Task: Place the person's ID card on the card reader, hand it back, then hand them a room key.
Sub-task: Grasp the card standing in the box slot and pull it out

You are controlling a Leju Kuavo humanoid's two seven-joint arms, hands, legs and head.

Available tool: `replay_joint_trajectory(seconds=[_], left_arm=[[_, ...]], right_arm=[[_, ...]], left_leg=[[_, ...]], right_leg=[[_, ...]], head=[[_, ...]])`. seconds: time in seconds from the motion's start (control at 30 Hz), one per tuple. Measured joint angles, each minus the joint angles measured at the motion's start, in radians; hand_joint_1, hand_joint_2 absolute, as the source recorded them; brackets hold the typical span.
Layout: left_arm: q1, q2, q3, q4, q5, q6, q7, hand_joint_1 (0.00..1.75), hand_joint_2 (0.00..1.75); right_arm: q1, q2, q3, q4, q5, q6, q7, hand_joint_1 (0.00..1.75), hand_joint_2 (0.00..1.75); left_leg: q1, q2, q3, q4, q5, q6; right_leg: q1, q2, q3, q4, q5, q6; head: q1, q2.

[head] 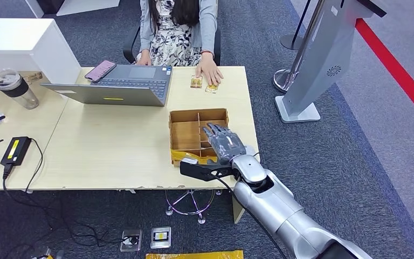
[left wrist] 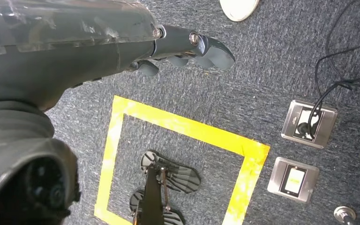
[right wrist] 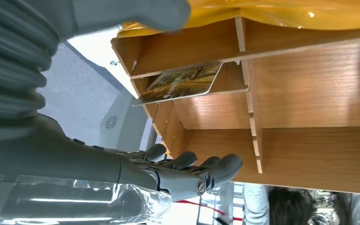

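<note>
Over the wooden tray at the counter's near right, the right hand hovers, fingers spread, empty. A room key card leans inside: light, stiff, probably slick; pinch its raised edge.

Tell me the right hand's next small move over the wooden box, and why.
Probably lower the right hand toward the card leaning in a compartment of the wooden box: the hand is open over the box, holding nothing, and a room key is yet to be handed over.

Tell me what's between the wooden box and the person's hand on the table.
Bare tabletop, seen in the head view, between the wooden box and the person's hand; two cards lie beside that hand.
</note>
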Motion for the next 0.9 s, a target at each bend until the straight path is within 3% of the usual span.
replay_joint_trajectory(seconds=[0.17, 0.3, 0.83, 0.87, 0.9], left_arm=[[0.0, 0.0, -0.002, 0.0, 0.0, 0.0, 0.0, 0.0, 0.0], [0.0, 0.0, -0.002, 0.0, 0.001, 0.0, 0.0, 0.0, 0.0], [0.0, 0.0, -0.003, 0.0, 0.008, 0.0, 0.0, 0.0, 0.0], [0.0, 0.0, -0.003, 0.0, 0.008, 0.0, 0.0, 0.0, 0.0], [0.0, 0.0, -0.003, 0.0, 0.008, 0.0, 0.0, 0.0, 0.0]], right_arm=[[0.0, 0.0, 0.0, 0.0, -0.004, 0.008, -0.004, 1.75, 1.75], [0.0, 0.0, 0.0, 0.0, -0.005, 0.013, -0.003, 0.0, 1.75], [0.001, 0.001, 0.0, 0.0, -0.005, 0.013, 0.0, 0.0, 1.75], [0.001, 0.001, 0.0, 0.0, -0.005, 0.013, 0.0, 0.08, 1.75], [0.001, 0.002, 0.0, 0.0, -0.005, 0.013, 0.0, 0.5, 1.75]], left_leg=[[0.0, 0.0, 0.0, 0.0, 0.0, 0.0], [0.0, 0.0, 0.0, 0.0, 0.0, 0.0], [0.0, 0.0, 0.0, 0.0, 0.0, 0.0], [0.0, 0.0, 0.0, 0.0, 0.0, 0.0], [0.0, 0.0, 0.0, 0.0, 0.0, 0.0]], right_leg=[[0.0, 0.0, 0.0, 0.0, 0.0, 0.0], [0.0, 0.0, 0.0, 0.0, 0.0, 0.0], [0.0, 0.0, 0.0, 0.0, 0.0, 0.0], [0.0, 0.0, 0.0, 0.0, 0.0, 0.0], [0.0, 0.0, 0.0, 0.0, 0.0, 0.0]], head=[[0.0, 0.0], [0.0, 0.0], [0.0, 0.0], [0.0, 0.0], [0.0, 0.0]])
